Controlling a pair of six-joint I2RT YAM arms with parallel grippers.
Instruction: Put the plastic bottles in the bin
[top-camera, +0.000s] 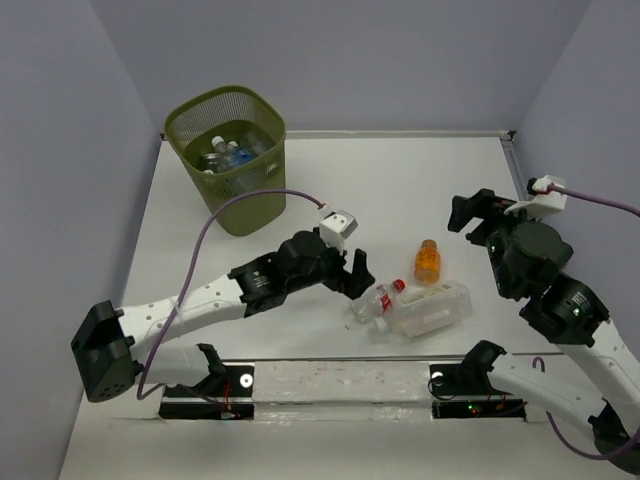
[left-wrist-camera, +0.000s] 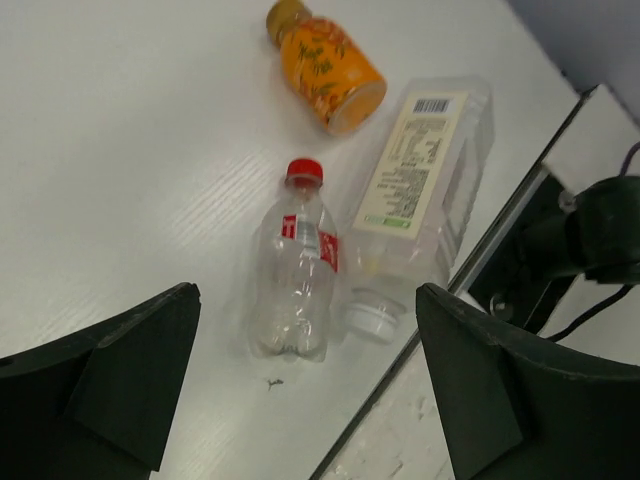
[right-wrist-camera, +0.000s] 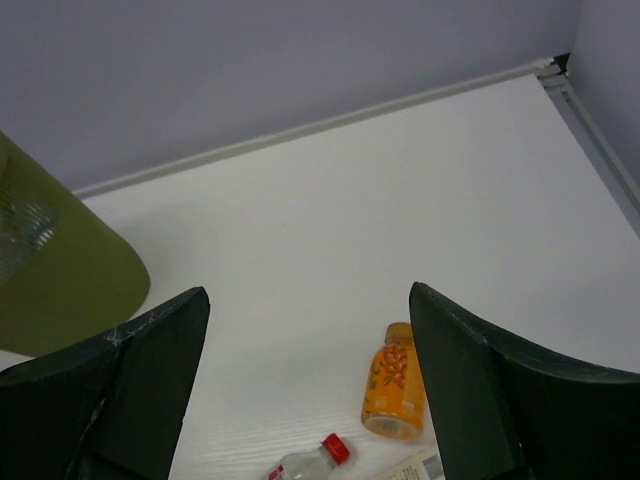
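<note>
The left gripper (top-camera: 360, 272), jaws spread wide and holding nothing, hangs over a small clear bottle (left-wrist-camera: 295, 275) with a red cap and red label, which lies on its side near the middle of the white table (top-camera: 420, 170). Just beside it at 3 o'clock lies the large squarish clear bottle (top-camera: 432, 307), white-capped, its paper label facing up. The small orange bottle (top-camera: 428, 260) lies close by at 1 o'clock. The right gripper (top-camera: 470, 212), likewise open and empty, hovers well apart toward the table's 3 o'clock. At 10 o'clock stands the olive-green mesh bin (top-camera: 240, 195), rounded-square and tapered, with several clear bottles (top-camera: 228, 152) inside.
</note>
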